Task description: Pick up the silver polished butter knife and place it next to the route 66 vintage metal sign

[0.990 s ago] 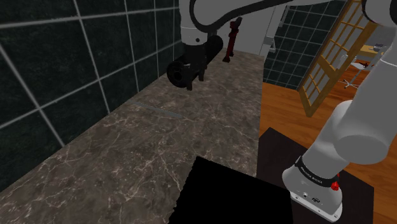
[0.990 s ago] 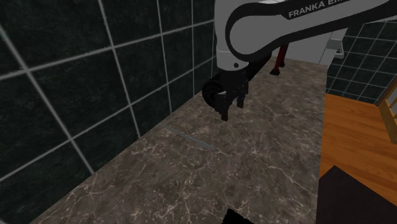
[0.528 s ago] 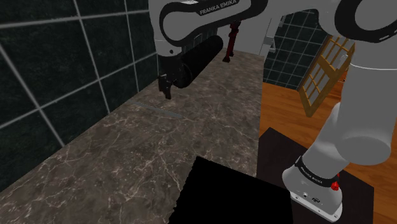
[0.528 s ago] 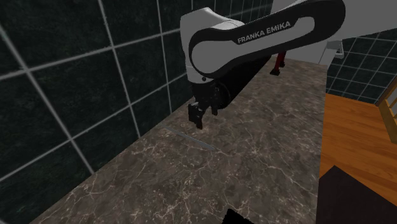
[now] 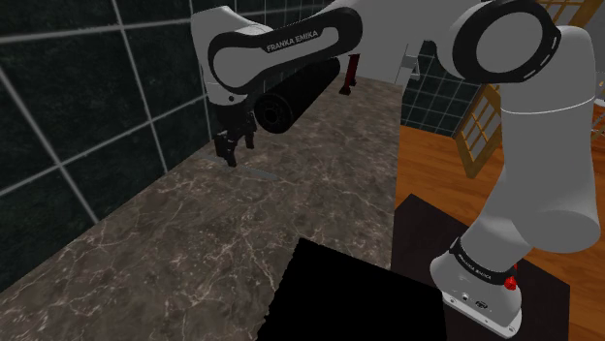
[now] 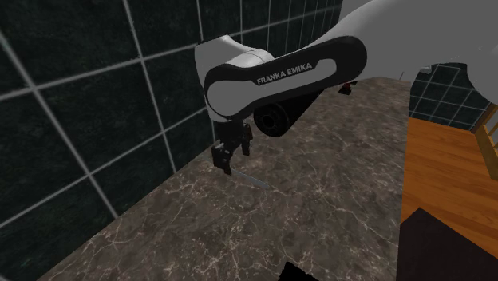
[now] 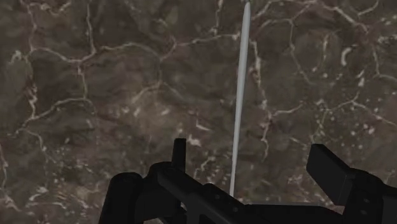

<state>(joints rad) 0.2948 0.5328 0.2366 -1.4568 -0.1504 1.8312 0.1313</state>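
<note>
Butter knife [image 7: 240,95] framed between my spread fingers [image 7: 327,165]
It lies flat on the marbled surface [image 7: 89,83] by the dark tiled wall [image 6: 96,104]. My gripper [image 7: 252,153] hovers just above, not gripping it. I judge it thin, stiff, light and likely slippery, so I'd pinch across its narrow width near mid-length.

The desk [image 5: 242,242] is smooth, brown, veined stone. The knife [image 7: 240,95] looks like smooth pale-grey metal. The wall tiles [image 5: 78,97] are dark and glossy, the floor [image 5: 436,165] is wood, and the fingers [image 7: 331,168] are matt black.
</note>
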